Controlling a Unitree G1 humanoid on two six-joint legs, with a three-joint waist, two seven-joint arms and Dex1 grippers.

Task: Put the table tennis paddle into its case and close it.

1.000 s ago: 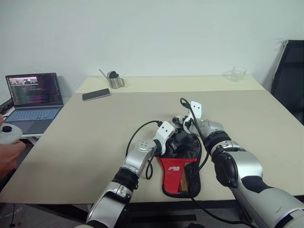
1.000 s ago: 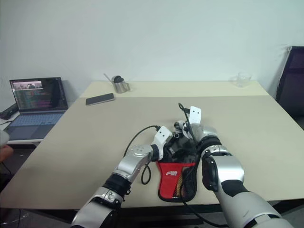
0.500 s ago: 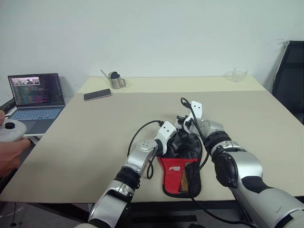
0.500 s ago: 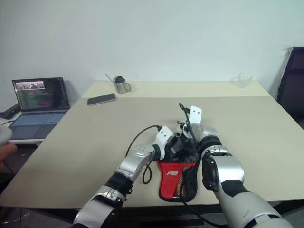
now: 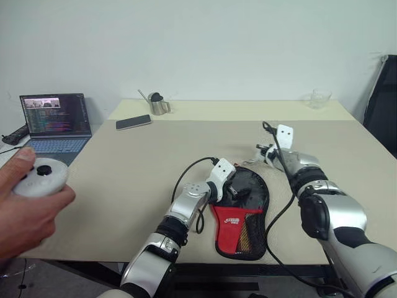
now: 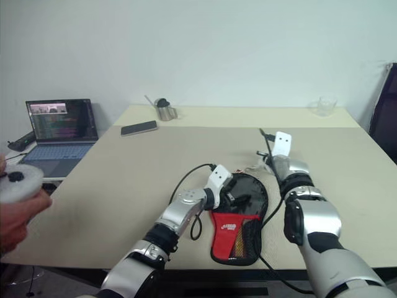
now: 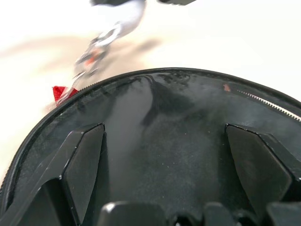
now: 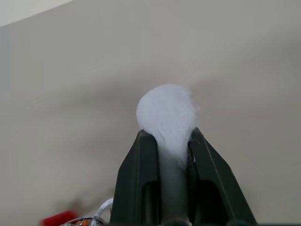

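Observation:
The case (image 5: 243,211) lies flat near the table's front edge, its red panel and mesh pocket toward me and its round black part farther away. My left gripper (image 5: 239,194) is open, with both fingers (image 7: 84,155) spread over the round black face of the case (image 7: 164,113). My right gripper (image 5: 262,151) is just past the case's far right rim, above the table. It is shut on a small white round tab (image 8: 167,113); a metal ring (image 8: 101,212) and a bit of red show beneath it. The table tennis paddle is hidden.
An open laptop (image 5: 56,115) stands off the table's left side. A phone (image 5: 133,122) and a metal cup (image 5: 159,105) are at the far left, a glass (image 5: 321,97) at the far right. A person's hand holds a white controller (image 5: 40,177) at left. A black chair (image 5: 381,93) stands at right.
My right gripper has shut on the white tab and swung right, away from the case's far end. The left gripper stays open on the case. The whole view has shifted.

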